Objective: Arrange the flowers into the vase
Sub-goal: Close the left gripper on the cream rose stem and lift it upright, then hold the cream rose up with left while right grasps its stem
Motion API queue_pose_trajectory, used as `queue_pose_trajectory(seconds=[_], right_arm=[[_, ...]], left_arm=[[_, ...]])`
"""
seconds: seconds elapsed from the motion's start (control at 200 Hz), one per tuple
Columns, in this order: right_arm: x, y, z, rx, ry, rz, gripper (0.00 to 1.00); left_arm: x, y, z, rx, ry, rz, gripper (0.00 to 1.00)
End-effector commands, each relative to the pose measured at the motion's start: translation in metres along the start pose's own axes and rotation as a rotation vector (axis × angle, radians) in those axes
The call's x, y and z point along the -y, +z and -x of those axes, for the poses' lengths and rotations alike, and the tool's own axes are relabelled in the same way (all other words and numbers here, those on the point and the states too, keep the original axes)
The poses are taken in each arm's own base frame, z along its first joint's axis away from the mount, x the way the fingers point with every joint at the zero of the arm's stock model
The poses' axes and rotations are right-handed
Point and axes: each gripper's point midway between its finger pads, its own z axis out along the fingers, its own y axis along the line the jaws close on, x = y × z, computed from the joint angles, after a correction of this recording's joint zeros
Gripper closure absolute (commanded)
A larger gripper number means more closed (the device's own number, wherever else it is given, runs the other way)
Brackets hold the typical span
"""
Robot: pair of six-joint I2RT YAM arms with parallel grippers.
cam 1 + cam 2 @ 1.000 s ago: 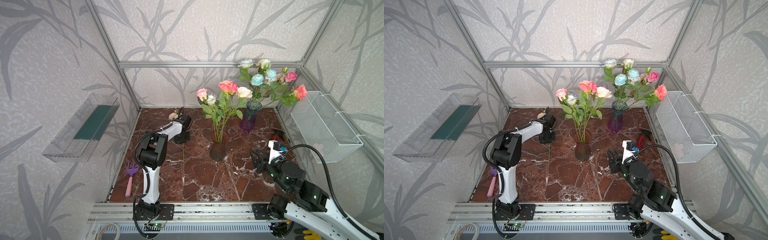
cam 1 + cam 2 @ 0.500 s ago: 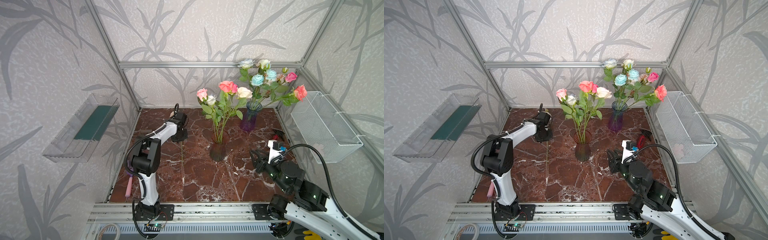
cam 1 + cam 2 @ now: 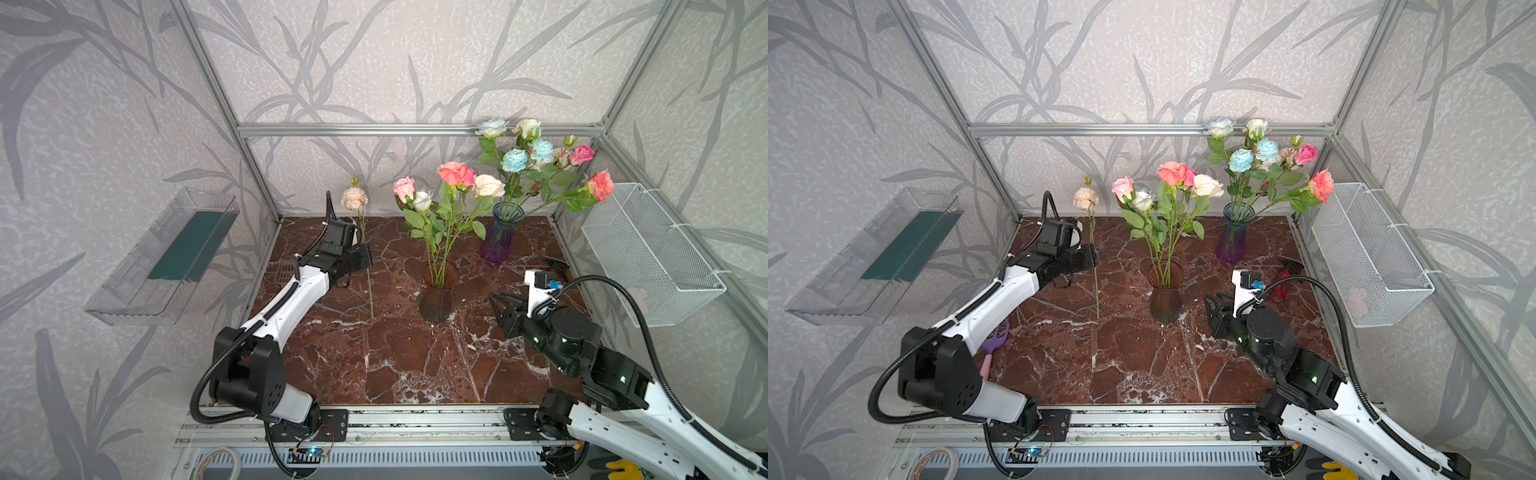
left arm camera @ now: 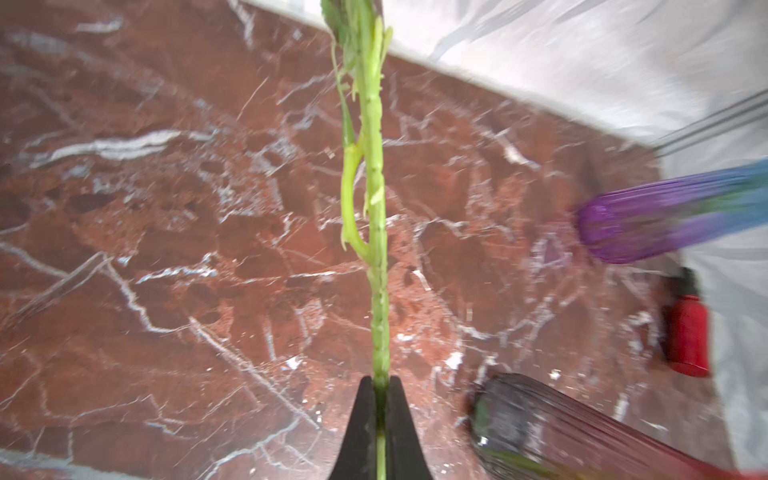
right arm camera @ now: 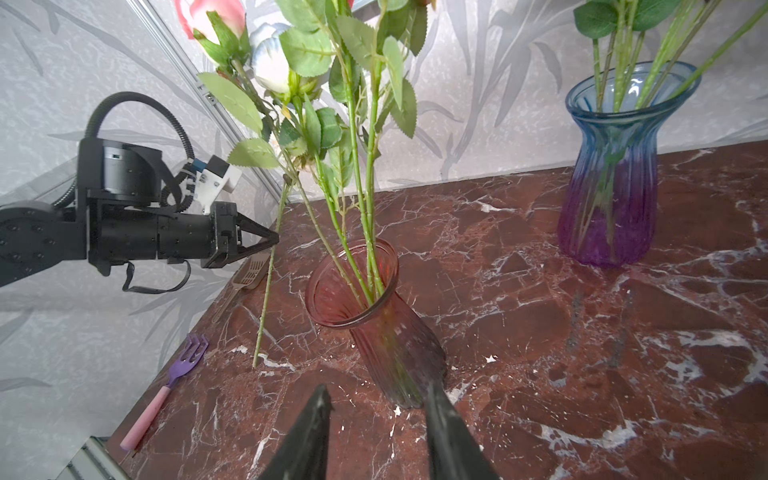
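My left gripper [image 3: 362, 254] [image 4: 380, 380] is shut on the thin green stem of a peach flower [image 3: 354, 198] [image 3: 1085, 198]. It holds the flower upright, with the stem's lower end [image 5: 255, 361] at the marble floor, left of the reddish vase [image 3: 438, 295] [image 5: 374, 307]. That vase holds pink, coral, cream and white flowers [image 3: 455, 174]. A blue-purple vase [image 3: 500, 237] [image 5: 611, 178] behind it holds several more flowers [image 3: 515, 160]. My right gripper [image 3: 496, 299] [image 5: 374, 399] stands open raised to the right of the reddish vase, with nothing between its fingers.
A purple fork with a pink handle [image 3: 994, 347] [image 5: 166, 386] and a small brown rake [image 3: 286, 269] lie by the left wall. A red bottle [image 3: 1281, 286] lies at the right. A wire basket [image 3: 648, 253] hangs on the right wall, a clear shelf [image 3: 166, 257] on the left.
The left arm has raised and tipped the peach flower upright, so its head now stands well above the gripper. The right arm has stayed in place, its jaws a touch narrower.
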Motion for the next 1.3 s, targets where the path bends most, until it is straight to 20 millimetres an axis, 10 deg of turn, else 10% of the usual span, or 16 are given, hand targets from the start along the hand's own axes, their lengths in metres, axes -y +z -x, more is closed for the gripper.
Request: queue_pose_trajectory(seconds=[0.0,0.465,0.825,1.295], right_arm=[[-0.015,-0.001,0.015,0.016,0.024,0.054,0.62],[-0.065,0.028,0.030,-0.048,-0.041,0.167,0.61],[-0.147,0.062,0.042,-0.096,-0.201,0.334,0.57],[-0.185,0.103,0.021,-0.179,-0.183,0.417,0.57]], left_arm=[[0.047,-0.043,0.038,0.192,0.036,-0.221,1.00],[0.155,-0.190,0.028,0.414,0.324,-0.782,1.00],[0.187,-0.195,-0.011,0.321,0.428,-0.873,1.00],[0.189,-0.192,-0.010,0.326,0.395,-0.886,1.00]])
